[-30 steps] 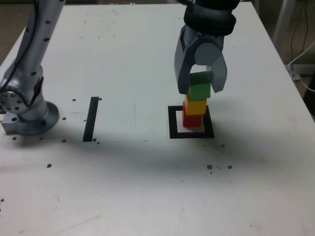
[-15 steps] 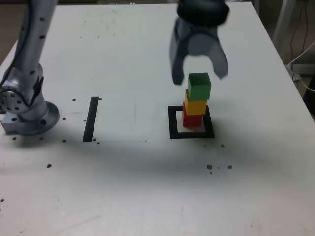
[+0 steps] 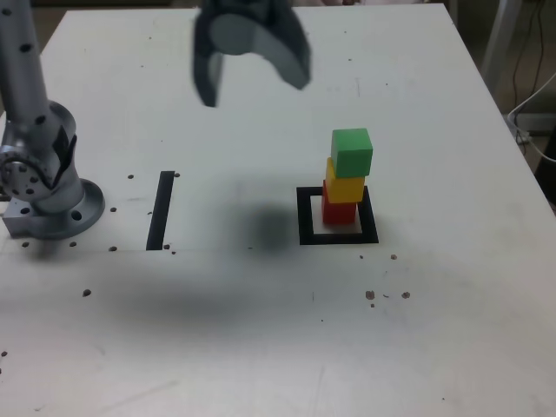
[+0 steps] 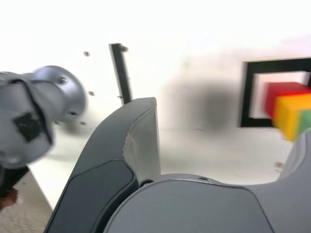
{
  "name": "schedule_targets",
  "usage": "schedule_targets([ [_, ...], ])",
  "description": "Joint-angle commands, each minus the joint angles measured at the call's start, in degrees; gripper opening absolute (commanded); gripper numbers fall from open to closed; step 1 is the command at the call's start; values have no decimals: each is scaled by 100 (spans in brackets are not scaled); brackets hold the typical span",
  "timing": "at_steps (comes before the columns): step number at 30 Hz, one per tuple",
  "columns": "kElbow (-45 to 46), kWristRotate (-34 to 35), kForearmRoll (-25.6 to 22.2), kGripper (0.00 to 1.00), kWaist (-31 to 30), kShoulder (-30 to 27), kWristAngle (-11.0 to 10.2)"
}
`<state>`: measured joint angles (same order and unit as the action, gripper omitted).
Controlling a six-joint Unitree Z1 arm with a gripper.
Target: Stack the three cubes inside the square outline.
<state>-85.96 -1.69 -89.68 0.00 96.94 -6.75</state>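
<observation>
Gripper (image 3: 252,78) has jaws spread wide, nothing between them, blurred, hanging above the table (image 3: 261,347) well apart from the outline (image 3: 304,217), toward the exterior view's left and farther back. In the wrist view one dark finger (image 4: 131,145) fills the foreground, the gripper body below it; the other finger only shows at the picture edge.

Stack stands inside the outline: red cube (image 3: 339,211) at the bottom on the white centre, yellow cube (image 3: 346,186) on it, green cube (image 3: 352,152) on top. Long axis of the stack is vertical, roughly upright. Green looks shifted a bit toward the exterior view's right of the red one and turned slightly against the cubes under it. The red cube sits toward the back of the outline, with more white showing in front of it. The wrist view shows red (image 4: 284,94), yellow (image 4: 291,114) and a sliver of green (image 4: 306,121) against the outline's frame (image 4: 248,92), all blurred.

Strip (image 3: 161,209) lies flat, well to the exterior view's left of the outline, long axis running front to back. Arm base (image 3: 48,191) sits further left still, beyond the strip. Small dark specks are scattered on the table around the outline and strip. Soft shadow lies on the table between strip and outline.
</observation>
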Motion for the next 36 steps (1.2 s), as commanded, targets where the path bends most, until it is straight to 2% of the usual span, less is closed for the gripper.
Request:
schedule_targets([
  [1, 382, -24, -5, 99, 9, -164, -53],
  [6, 1422, -33, 465, 100, 9, -487, -7],
  [16, 3229, -33, 1772, 100, 9, -932, 226],
  [25, 3733, -37, 2310, 100, 9, -1064, 411],
  [36, 4021, -68, 2602, 100, 9, -1151, 523],
])
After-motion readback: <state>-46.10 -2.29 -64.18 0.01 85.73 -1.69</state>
